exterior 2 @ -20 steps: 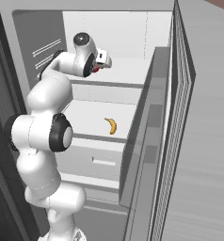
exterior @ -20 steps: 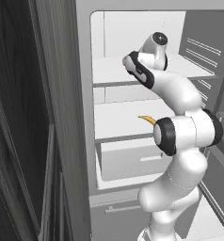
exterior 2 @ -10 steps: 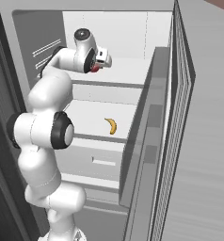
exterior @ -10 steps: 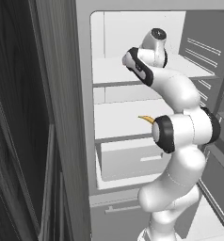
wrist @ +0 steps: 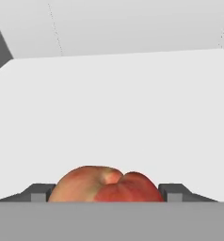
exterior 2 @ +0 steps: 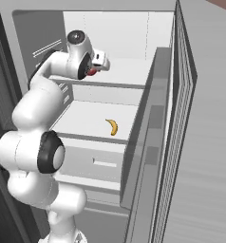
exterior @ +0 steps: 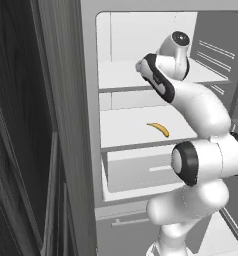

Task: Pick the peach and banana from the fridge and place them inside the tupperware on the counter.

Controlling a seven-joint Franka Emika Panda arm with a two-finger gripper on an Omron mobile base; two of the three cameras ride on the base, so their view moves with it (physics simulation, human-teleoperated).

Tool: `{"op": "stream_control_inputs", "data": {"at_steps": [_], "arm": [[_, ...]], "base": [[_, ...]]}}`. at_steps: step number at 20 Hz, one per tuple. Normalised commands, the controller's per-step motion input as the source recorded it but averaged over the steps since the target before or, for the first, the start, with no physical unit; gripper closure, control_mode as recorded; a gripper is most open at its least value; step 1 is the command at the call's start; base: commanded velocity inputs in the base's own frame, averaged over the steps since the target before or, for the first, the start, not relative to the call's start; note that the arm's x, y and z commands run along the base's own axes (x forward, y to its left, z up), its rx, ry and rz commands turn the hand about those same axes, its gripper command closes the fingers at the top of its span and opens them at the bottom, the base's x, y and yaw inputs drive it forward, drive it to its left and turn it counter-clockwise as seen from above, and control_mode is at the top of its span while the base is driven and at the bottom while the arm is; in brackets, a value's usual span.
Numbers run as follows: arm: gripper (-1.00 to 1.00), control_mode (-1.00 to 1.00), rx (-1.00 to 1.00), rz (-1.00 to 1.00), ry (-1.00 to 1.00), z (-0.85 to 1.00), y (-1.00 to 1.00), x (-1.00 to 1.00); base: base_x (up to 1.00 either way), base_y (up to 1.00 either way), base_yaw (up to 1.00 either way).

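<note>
I'm seeing the peach [wrist: 107, 185] showing red-orange with a paler yellowish patch on one side, sitting between my dark grey fingertips [wrist: 38, 192]. The banana [exterior: 158, 129] is showing plain yellow with darker tips against a white shelf [exterior: 126, 131]. The fridge [exterior 2: 148, 28] is showing a grey body with a white interior, and the cabinet [exterior: 21, 125] beside it is showing dark, streaked wood grain.

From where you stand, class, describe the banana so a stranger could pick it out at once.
Look inside the open fridge at the white middle shelf, just above the drawer. The banana lies alone there, small, curved and yellow, unlike the round red-orange peach, which is between the fingers of the gripper.
</note>
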Motion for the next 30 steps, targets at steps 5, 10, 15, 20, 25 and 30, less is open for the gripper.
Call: {"op": "stream_control_inputs", "data": {"at_steps": [5, 10, 15, 20, 25, 30], "arm": [[1.0, -1.0, 0.0, 0.02, -0.04, 0.0, -0.02, -1.0], [1.0, -1.0, 0.0, 0.1, 0.12, 0.09, 0.0, -1.0], [1.0, -1.0, 0.0, 0.15, 0.24, 0.26, 0.0, -0.99], [1.0, -1.0, 0.0, 0.07, 0.29, 0.22, 0.0, -0.94], [1.0, -1.0, -0.03, 0.01, 0.25, 0.03, 0.07, -0.58], [1.0, -1.0, 0.0, 0.0, 0.1, 0.0, 0.0, -0.52]], "base": [[0.0, 0.0, 0.0], [0.0, 0.0, 0.0], [0.0, 0.0, 0.0], [0.0, 0.0, 0.0], [0.0, 0.0, 0.0], [0.0, 0.0, 0.0]]}}
